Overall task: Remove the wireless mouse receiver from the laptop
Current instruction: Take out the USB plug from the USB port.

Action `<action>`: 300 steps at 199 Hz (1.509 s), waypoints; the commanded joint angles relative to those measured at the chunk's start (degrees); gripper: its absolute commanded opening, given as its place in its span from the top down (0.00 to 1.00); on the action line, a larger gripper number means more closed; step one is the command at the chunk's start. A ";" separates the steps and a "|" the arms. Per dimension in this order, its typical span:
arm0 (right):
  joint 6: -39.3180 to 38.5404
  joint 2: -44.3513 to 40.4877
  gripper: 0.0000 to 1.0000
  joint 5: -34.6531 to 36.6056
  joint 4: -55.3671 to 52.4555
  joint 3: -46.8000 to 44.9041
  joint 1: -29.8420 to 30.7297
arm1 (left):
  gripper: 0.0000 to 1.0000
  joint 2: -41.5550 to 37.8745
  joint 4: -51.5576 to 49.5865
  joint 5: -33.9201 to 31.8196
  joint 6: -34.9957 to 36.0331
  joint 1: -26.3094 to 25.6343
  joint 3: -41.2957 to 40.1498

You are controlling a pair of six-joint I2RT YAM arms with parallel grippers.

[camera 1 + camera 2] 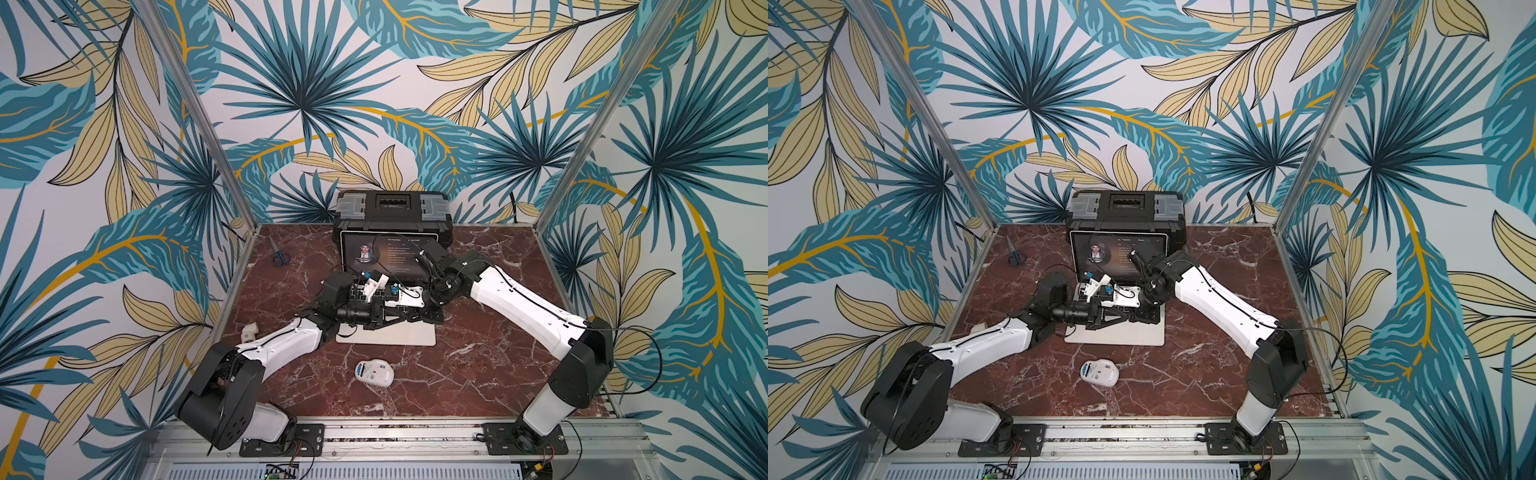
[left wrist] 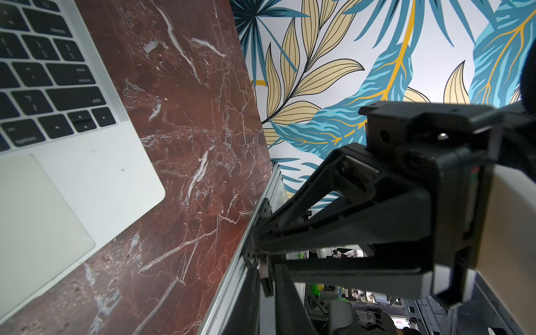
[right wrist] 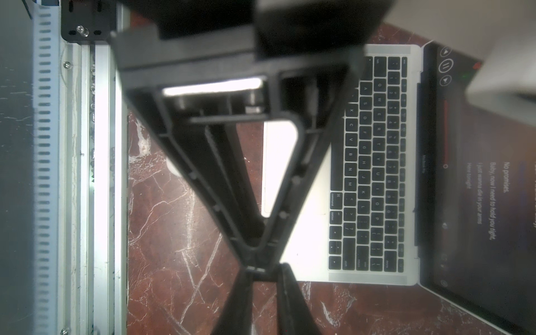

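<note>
Near rail [image 1: 399, 432] carries both arms, whose end effectors meet tip to tip over the right side of the laptop [image 1: 386, 335].

Slim and silver, with black keys and a large pale trackpad, the laptop sits in the middle of the table [image 1: 478, 374]. Its dark screen shows a music player and stands just in front of a black toolbox [image 1: 392, 208]. The left end effector [image 3: 261, 259] reaches rightward across the laptop, fingers pressed together at the tips. The right end effector [image 2: 255, 251] comes in from the right, fingers likewise pressed together. A small grey piece [image 2: 266, 277] shows where the tips meet, by the laptop's near right corner; I cannot tell what it is or which side pinches it. The white mouse [image 1: 374, 372] lies label up on the table, nearer than the laptop and apart from both.
</note>
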 commanded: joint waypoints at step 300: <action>76.33 -26.60 0.12 -38.51 77.48 -35.59 -22.81 | 1.00 -5.27 39.20 0.04 8.49 -0.20 1.26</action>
